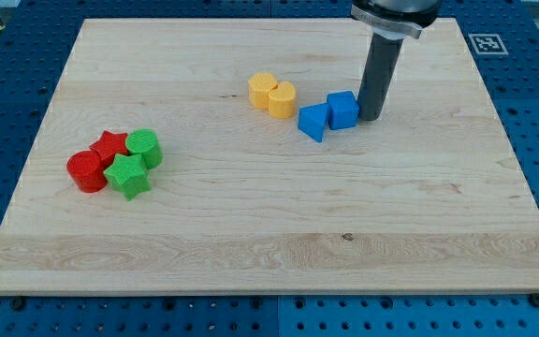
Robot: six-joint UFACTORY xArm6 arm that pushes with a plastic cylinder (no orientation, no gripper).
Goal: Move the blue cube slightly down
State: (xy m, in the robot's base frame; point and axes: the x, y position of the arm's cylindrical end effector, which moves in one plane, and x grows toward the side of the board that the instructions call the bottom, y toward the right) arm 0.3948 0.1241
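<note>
The blue cube sits right of the board's centre, near the view's top. A second blue block, wedge-like, touches its left side. My tip stands on the board right beside the cube's right face, touching or nearly touching it. The dark rod rises from there to the view's top edge.
A yellow hexagon and a yellow heart lie just left of the blue pair. At the view's left sit a red cylinder, a red star, a green cylinder and a green star. The wooden board has blue pegboard around it.
</note>
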